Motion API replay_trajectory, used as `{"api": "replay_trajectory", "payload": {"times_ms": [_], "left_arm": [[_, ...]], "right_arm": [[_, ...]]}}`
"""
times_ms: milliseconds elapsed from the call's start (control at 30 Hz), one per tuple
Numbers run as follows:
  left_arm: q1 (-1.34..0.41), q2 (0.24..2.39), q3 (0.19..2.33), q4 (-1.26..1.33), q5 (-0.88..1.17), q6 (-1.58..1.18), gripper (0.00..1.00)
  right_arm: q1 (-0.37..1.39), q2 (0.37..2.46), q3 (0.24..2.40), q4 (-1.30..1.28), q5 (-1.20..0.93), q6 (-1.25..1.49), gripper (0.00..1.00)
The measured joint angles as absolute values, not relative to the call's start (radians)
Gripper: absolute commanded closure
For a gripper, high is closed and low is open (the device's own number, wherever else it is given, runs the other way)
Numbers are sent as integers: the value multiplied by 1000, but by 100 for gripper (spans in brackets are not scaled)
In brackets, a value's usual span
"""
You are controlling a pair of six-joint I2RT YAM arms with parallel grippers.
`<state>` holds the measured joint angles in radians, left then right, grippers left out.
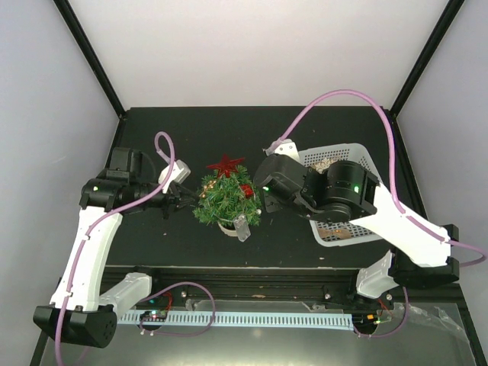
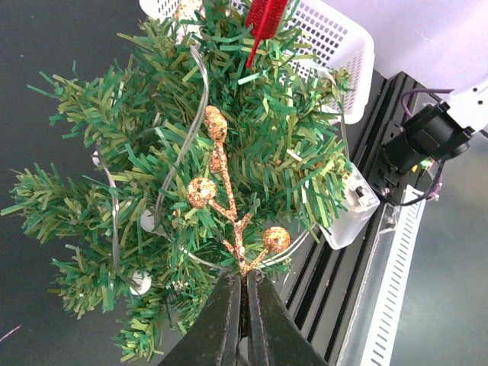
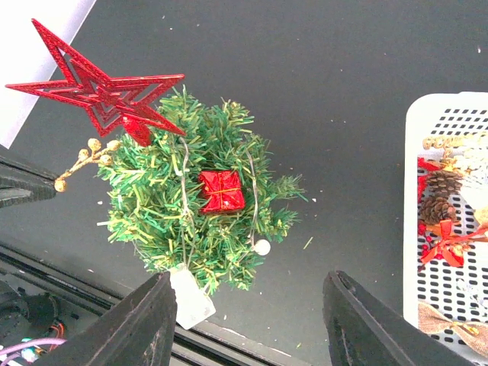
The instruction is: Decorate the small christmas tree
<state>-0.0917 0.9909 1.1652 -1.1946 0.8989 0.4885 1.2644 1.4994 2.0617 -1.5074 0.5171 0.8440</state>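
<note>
The left claw (image 2: 244, 293) is pressed together on the stem of a gold berry sprig (image 2: 229, 202), whose beaded twigs lie against the needles of the small christmas tree (image 1: 226, 202). The tree stands upright about mid-tabletop, somewhat toward the near edge. To seat the sprig well, I judge the stem should go deep between the branches toward the trunk, clear of the thin light wire (image 2: 204, 103) looping through the foliage. It should be let go only once the needles grip it, since a hard shove may tip the pot (image 1: 226, 226). The right claw (image 3: 250, 278) hangs spread wide and empty just beside the tree, free to steady it. A red star (image 3: 99, 88) tops the tree and a red gift box (image 3: 222, 191) sits among its needles. A white battery box (image 3: 191, 299) lies by the pot on the near-edge side. The white basket (image 3: 412, 213) of ornaments, pine cones (image 3: 438, 197) among them, sits toward the right edge, largely under the right arm.
</note>
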Motion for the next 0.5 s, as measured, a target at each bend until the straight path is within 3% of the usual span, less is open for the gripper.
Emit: {"api": "replay_trajectory", "payload": {"times_ms": [500], "left_arm": [[-91, 1021, 1164, -1171, 947, 495, 98]], "right_arm": [[1238, 1456, 1965, -1486, 521, 848, 45]]}}
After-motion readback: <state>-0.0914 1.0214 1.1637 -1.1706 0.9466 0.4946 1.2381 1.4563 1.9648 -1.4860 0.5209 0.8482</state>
